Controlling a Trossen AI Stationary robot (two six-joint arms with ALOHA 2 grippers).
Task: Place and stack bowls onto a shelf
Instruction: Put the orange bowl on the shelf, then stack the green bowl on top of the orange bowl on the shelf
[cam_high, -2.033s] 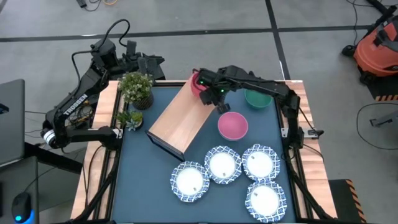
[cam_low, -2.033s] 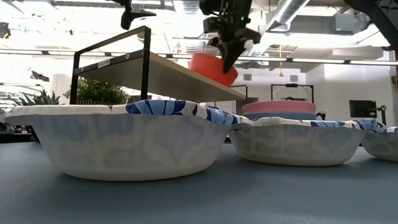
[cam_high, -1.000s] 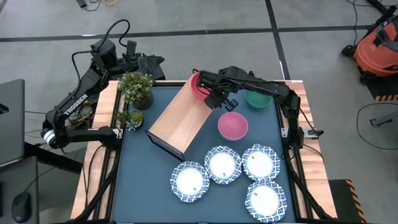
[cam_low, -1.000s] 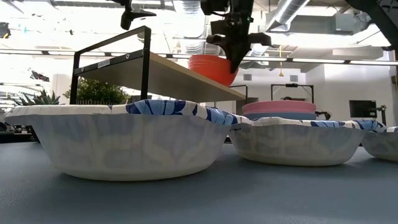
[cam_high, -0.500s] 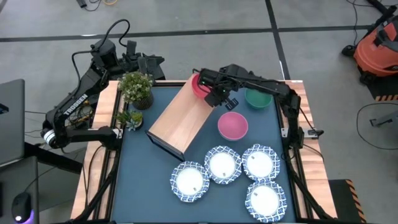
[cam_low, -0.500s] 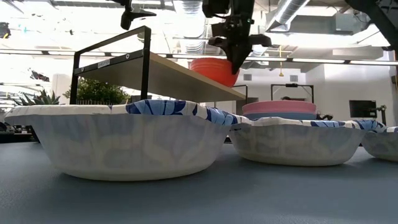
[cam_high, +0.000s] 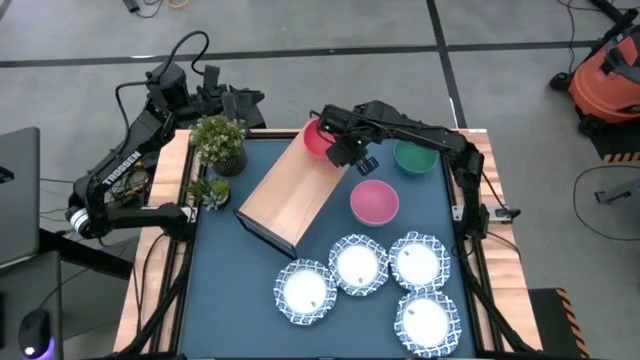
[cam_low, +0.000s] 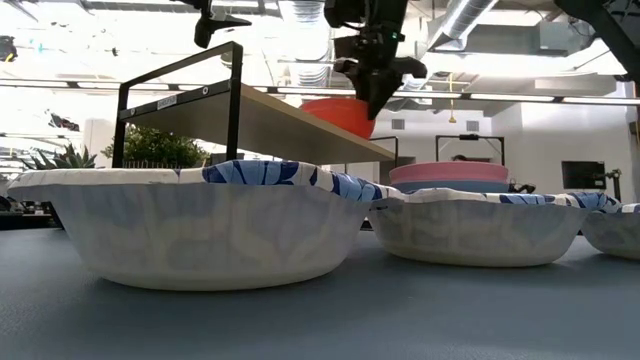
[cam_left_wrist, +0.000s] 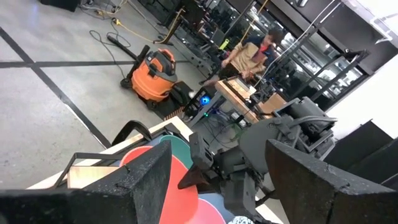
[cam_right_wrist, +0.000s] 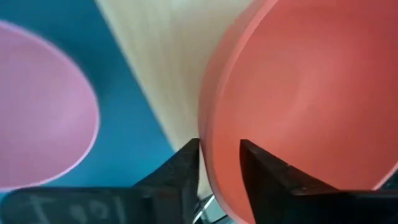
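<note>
A red bowl (cam_high: 316, 138) rests with its base on the far end of the light-wood shelf (cam_high: 290, 195), which stands slantwise on the blue table. My right gripper (cam_high: 338, 152) is at the bowl's near-right rim, open. In the right wrist view one finger (cam_right_wrist: 183, 168) stands outside the rim (cam_right_wrist: 207, 149) and the other (cam_right_wrist: 261, 171) inside, with a gap beside the inner one. A pink bowl (cam_high: 374, 201) and a green bowl (cam_high: 414, 156) sit on the table to the shelf's right. My left gripper (cam_left_wrist: 217, 168) waits open beyond the table's far left corner. My right gripper comes at the red bowl from above, pointing down, its fingers astride the rim (cam_right_wrist: 207, 149). The inner finger stands clear of the wall. Whether the outer finger touches the wall, I cannot tell. The bowl sits on the shelf (cam_low: 270, 115).
Several white bowls with blue rims (cam_high: 358, 264) lie along the table's near side, one close to the shelf's near end. Two potted plants (cam_high: 220, 140) stand at the far left. In the low view a blue band (cam_low: 450, 186) shows under the pink bowl.
The red bowl has sunk a little and now sits lower and level on the shelf's far end. My right gripper has stayed at its rim, shifting slightly toward the table's far edge.
</note>
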